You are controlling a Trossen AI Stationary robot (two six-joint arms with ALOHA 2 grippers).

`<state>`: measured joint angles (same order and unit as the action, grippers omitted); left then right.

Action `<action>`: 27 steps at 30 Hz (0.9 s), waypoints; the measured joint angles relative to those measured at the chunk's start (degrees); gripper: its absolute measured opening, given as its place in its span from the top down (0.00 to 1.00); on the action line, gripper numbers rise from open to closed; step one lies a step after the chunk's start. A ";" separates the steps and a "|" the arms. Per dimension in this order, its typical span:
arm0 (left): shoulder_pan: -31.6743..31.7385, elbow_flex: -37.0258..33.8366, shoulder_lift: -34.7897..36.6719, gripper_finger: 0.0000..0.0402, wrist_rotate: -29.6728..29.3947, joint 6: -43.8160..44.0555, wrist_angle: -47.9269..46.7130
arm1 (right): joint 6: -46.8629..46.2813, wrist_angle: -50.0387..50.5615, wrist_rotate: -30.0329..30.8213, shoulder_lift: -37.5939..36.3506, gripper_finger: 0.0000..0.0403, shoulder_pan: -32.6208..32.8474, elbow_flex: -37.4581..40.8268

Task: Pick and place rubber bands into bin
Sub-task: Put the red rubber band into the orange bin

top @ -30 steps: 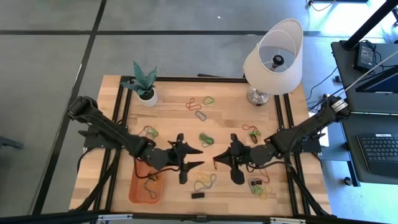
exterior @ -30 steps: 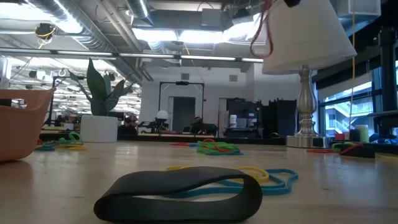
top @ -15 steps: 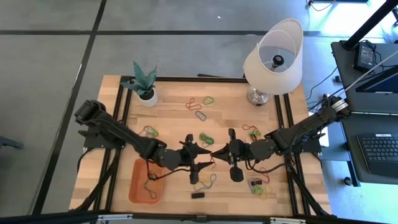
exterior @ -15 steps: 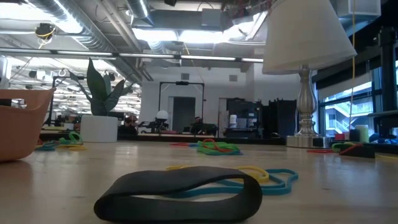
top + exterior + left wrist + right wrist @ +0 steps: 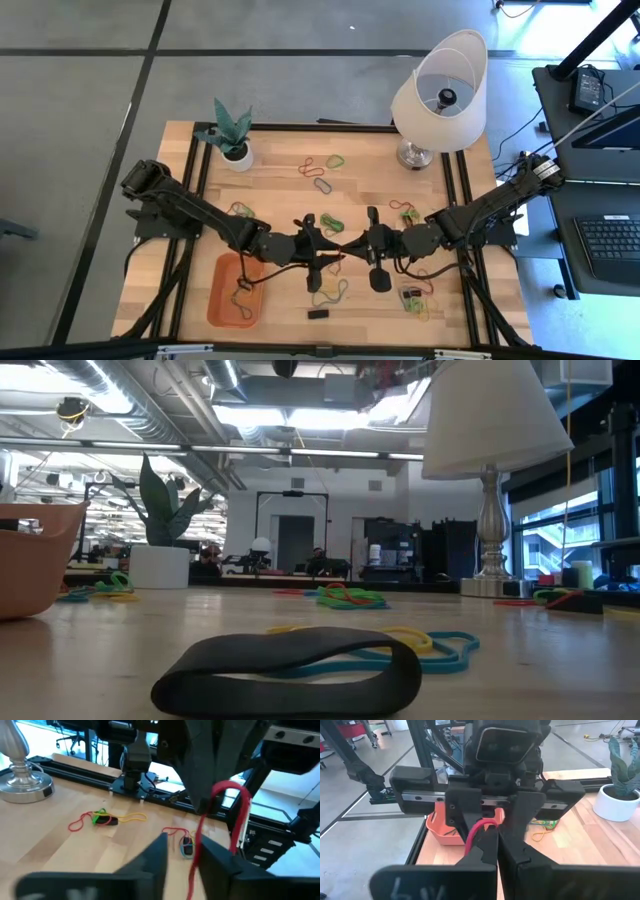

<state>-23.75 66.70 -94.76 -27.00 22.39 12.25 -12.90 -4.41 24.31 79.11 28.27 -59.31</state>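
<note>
My two grippers meet tip to tip above the table's middle. My right gripper [image 5: 349,250] [image 5: 496,851] is shut on a red rubber band [image 5: 479,827] [image 5: 232,810]. My left gripper [image 5: 334,252] [image 5: 183,865] faces it, a gap still showing between its fingers, and one strand of the red band hangs in that gap. The orange bin [image 5: 220,295] [image 5: 30,560] rests on the table near its front left, with a few bands in it. Several loose rubber bands [image 5: 330,292] lie on the wood. My right gripper pinches one end of the red band [image 5: 487,836] between its two shut fingers, which lie about level and point toward the table's left. The band loops out past the tips, clear of the table. My left gripper has a strand [image 5: 196,855] lying along one finger's inner face; I cannot tell whether they touch.
A white lamp [image 5: 440,90] stands at the far right and a potted plant [image 5: 232,135] at the far left. A small black rubber band lies near the front edge. More bands lie scattered at the far middle [image 5: 322,165] and the front right [image 5: 420,300].
My left gripper has moved toward the table's right until it meets my right gripper, and its fingers have drawn closer together around the red band. My right gripper has rolled a little, and the band has risen, with only a blurred red part still showing at the top of the low view.
</note>
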 joint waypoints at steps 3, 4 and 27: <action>-0.03 0.00 0.00 0.96 0.17 -1.83 -0.01 | -0.27 0.36 0.00 0.00 0.99 0.00 0.00; -0.04 0.00 0.00 0.97 0.17 -2.02 -0.02 | -0.36 0.70 0.00 0.00 0.98 0.00 0.00; -10.70 11.69 11.02 0.99 -5.47 10.14 -47.45 | -16.94 23.98 -0.45 -3.21 0.74 1.22 0.07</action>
<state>-34.45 78.38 -83.74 -32.47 32.54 -35.20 -29.84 19.58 23.87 75.90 29.50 -59.24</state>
